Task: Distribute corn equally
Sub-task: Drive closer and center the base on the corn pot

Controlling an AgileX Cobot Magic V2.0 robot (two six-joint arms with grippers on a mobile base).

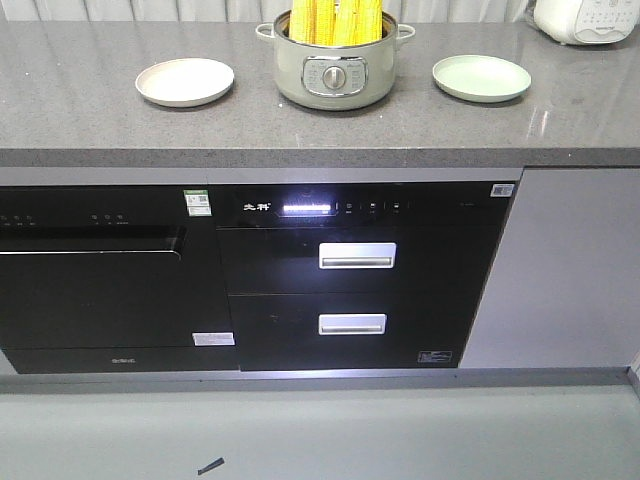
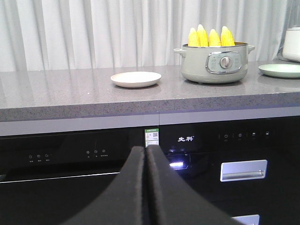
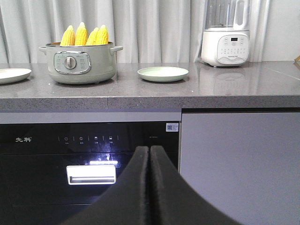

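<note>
Left pincer (image 2: 146, 151), right pincer (image 3: 149, 150): closed, matte black; pointed corn (image 2: 209, 37) in round pot (image 2: 194, 65).

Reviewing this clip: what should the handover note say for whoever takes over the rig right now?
Pincers: the left pincer and the right pincer are both shut and empty, low in front of the cabinets.
Things: the corn, four tips showing, stands upright in the pot on the counter, between the cream plate and the green plate.
Done: nothing; both plates are bare.
Left: all of it, presumably two cobs onto each plate.
</note>
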